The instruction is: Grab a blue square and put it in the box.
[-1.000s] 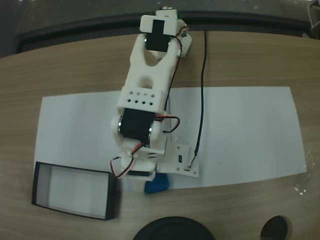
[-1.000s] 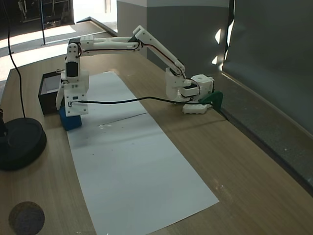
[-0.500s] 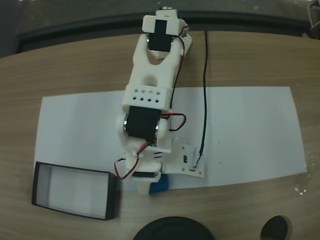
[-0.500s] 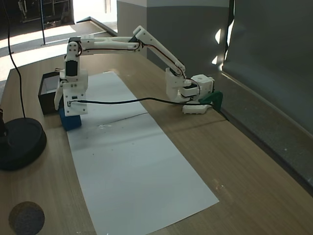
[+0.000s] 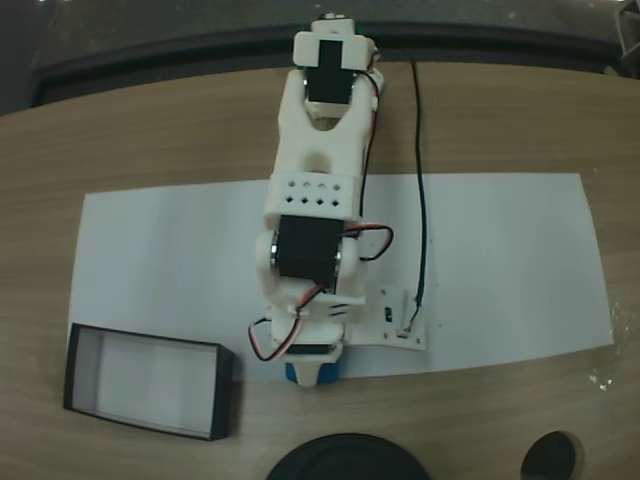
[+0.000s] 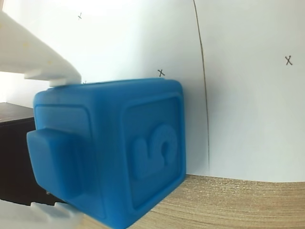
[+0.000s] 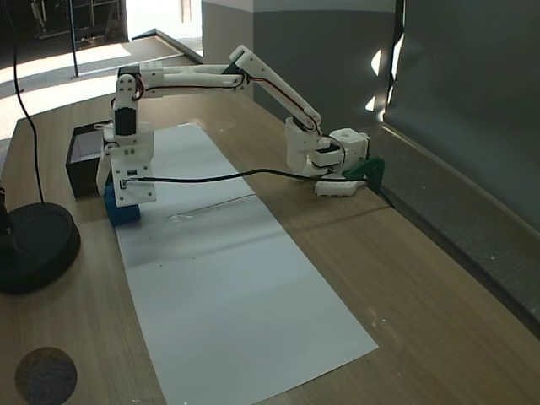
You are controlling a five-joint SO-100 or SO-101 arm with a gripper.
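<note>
The blue square sits at the paper's edge, right of the box in a fixed view; the gripper's jaws straddle it, closure indeterminate; confirm firm grip, then lift.

A wooden table carries a long white paper sheet, the black-walled box, and a round black base.

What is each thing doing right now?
blue square: on the table at the paper's edge, between the gripper's fingers, number 5 face showing.
gripper: lowered over the square; grip cannot be told.
box: open, nothing in it.
paper: lying flat.
</note>
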